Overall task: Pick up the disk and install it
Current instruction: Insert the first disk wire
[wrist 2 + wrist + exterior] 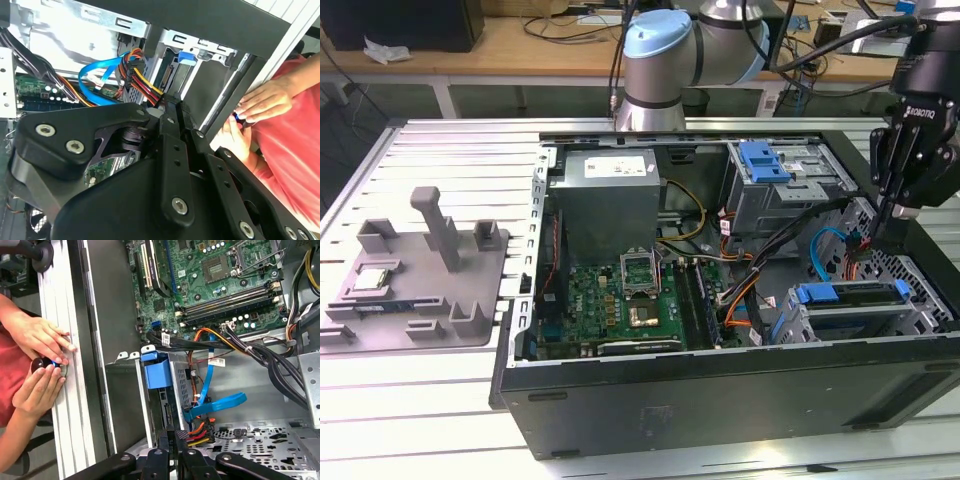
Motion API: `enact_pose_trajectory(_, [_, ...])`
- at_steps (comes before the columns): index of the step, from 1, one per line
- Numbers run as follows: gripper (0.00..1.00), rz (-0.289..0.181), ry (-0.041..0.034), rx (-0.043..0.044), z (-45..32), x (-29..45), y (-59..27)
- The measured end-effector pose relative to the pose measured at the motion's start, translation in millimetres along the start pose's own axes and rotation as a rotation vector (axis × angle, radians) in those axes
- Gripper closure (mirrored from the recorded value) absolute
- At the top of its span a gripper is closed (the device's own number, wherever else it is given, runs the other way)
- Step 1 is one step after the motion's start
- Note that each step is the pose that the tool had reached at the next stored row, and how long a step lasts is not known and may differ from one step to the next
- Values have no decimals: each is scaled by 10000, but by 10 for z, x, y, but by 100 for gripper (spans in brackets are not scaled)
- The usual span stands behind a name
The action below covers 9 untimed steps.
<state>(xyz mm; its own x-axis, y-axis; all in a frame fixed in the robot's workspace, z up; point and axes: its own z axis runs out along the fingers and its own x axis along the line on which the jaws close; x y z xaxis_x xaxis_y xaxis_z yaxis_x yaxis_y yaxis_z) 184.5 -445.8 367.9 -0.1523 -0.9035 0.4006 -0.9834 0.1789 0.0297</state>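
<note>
In both wrist views the pincer (175, 438) sits closest, its black fingers drawn together with only a small gap between the tips. The tips are low inside the computer case (720, 400), touching or just beside the plug of the red, yellow and black power wires (200, 431). I cannot tell whether they pinch that plug or only press against it.

Just past the tips is the disk (855, 292). It stands on edge in the lower drive cage, at the exterior view's right, with its blue carrier tab (157, 371) at the mouth of the slot. By how it lies, it looks already seated, so the work seems to be at the cabled end of the drive. Doing this well likely means keeping the fingers square to the slot and pressing straight along it. A slanted push could jam the frame or bend the plug.

The blue data cable (215, 405) loops close beside the fingers, and the black wire bundle (270, 360) crosses just beyond. Both could snag the pincer.

Farther in lie the motherboard (220, 275) and the upper cage with its blue latch (765, 160). Outside the case wall, a person's hands (40, 345) rest on the surface (440, 400) around a small dark object, close enough to watch. Well apart, at the exterior view's left, a grey fixture (430, 300) holds a small silver chip (370, 281).
</note>
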Motion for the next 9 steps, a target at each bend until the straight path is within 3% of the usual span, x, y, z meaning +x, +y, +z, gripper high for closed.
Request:
enact_pose_trajectory(2, [84,-6,-210,7,14,41,7])
enact_pose_trajectory(3, [84,-12,-440,24,27,71,7])
enact_pose_trajectory(4, [84,-16,-585,36,34,88,6])
enact_pose_trajectory(9, [84,-51,-970,61,65,166,-3])
